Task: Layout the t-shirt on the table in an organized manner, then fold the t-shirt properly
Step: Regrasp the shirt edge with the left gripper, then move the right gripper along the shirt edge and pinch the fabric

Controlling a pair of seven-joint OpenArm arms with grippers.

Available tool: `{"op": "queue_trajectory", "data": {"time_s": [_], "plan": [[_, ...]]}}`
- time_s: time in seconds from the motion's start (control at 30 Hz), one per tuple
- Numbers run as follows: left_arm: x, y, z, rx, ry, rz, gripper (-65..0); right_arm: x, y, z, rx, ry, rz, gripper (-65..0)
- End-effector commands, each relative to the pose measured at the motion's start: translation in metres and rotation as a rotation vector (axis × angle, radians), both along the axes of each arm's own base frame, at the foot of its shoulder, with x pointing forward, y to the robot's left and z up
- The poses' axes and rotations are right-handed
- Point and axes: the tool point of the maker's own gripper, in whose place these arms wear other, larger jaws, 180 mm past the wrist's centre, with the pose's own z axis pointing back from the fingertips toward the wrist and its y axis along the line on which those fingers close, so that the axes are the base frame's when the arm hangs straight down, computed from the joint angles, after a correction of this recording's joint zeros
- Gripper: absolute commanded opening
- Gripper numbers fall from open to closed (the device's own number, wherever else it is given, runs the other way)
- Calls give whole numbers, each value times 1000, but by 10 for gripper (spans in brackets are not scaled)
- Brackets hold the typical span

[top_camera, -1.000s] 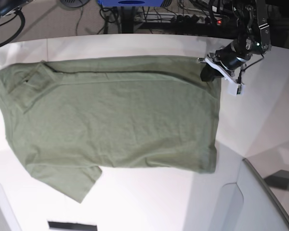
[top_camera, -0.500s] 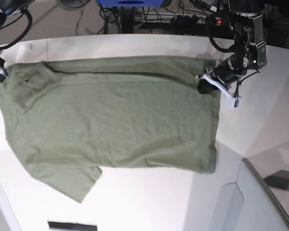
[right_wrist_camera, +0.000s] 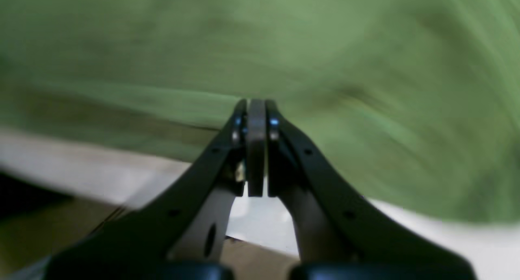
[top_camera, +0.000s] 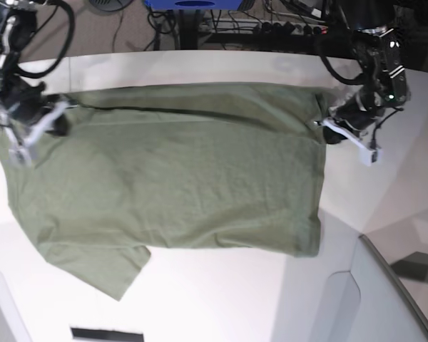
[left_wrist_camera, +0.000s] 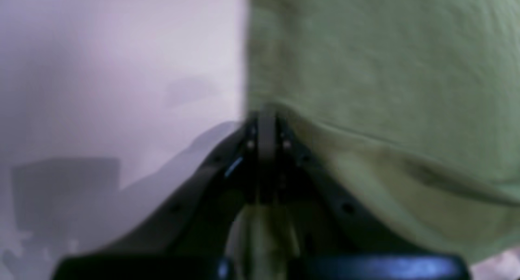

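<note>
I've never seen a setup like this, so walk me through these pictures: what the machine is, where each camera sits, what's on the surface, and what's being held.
This is a robot with two arms, each ending in a pincer. One picture looks down on the white table from above; the other two come from small cameras mounted on the wrists, looking along each pincer.

An olive-green t-shirt lies spread on the table, one sleeve sticking out toward the near edge.

The left pincer, on the overhead picture's right, is shut on the shirt's edge; its wrist picture shows cloth bunched at the tips. The right pincer, on the opposite side, is also shut but empty, with its tips moving above the green fabric. Both wrist pictures are blurry.
</note>
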Motion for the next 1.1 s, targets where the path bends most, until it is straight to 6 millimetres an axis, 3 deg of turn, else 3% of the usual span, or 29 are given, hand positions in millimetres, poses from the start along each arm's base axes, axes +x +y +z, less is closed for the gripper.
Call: {"op": "queue_trajectory", "data": {"time_s": [0.0,0.2,0.37,0.5,0.73,0.9,1.07], "plan": [[10,8,20,20,-70,1,-650,7,4,10,-19,-37,37,-650],[-15,23,44,110,-98,-6,-650,4,82,1,47,-9,269,-650],[-25,19,43,115,-84,-20,-650,-3,113,-29,94,90,355,-650],[-27,15,40,101,-80,-16,-650,-9,117,-43,112,141,355,-650],[-21,-13,34,75,-73,-86,-650,-24,117,-52,126,179,347,-650],[-20,-16,34,69,-76,-87,-650,-33,115,-65,135,231,336,-650],[-20,-15,34,71,-76,-86,-650,-33,115,-67,135,235,335,-650]]}}
